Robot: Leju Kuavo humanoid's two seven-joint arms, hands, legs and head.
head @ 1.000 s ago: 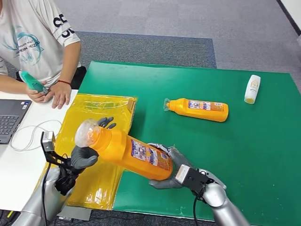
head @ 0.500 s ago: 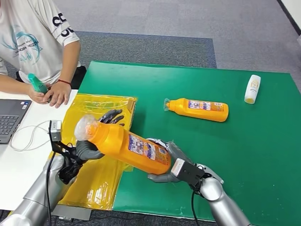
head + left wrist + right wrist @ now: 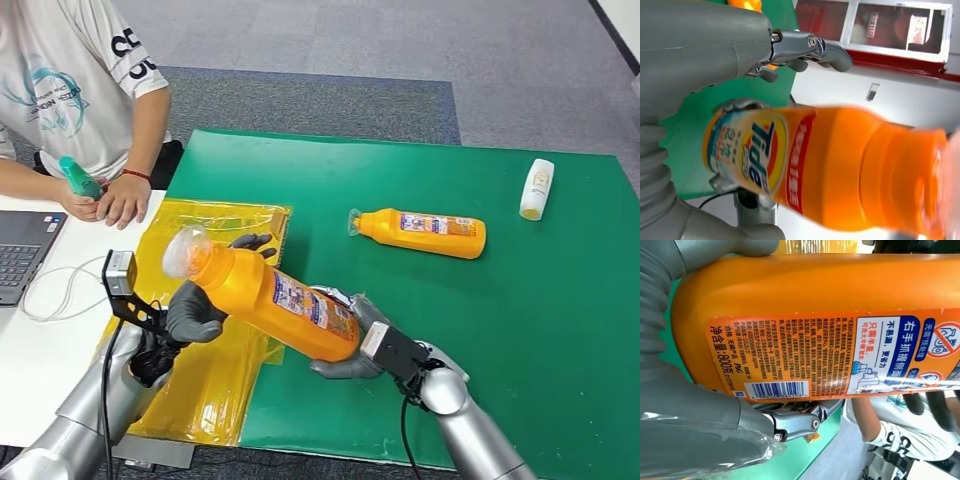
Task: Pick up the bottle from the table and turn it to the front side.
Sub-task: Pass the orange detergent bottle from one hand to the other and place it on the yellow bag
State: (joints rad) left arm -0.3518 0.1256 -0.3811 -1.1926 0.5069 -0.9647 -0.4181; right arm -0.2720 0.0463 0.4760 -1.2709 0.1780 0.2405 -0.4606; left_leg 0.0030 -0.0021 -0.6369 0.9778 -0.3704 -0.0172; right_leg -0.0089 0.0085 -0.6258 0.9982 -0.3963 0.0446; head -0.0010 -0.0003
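Observation:
An orange detergent bottle with a clear cap hangs tilted above the green mat, cap up and to the left. My right hand grips its base. My left hand is open around the bottle's shoulder, thumb under it and fingers stretched out behind. In the left wrist view the bottle shows its round front logo, with a gap between it and my left hand's straight fingers. In the right wrist view the bottle shows its back label and barcode, clasped by my right hand.
A second orange bottle lies on the mat beyond, and a small white bottle at the far right. A yellow bag lies under my left arm. A person sits at the left with a teal bottle beside a laptop.
My left hand has moved right along the bottle, from under the cap to the shoulder. The bottle and my right hand have shifted slightly up and left.

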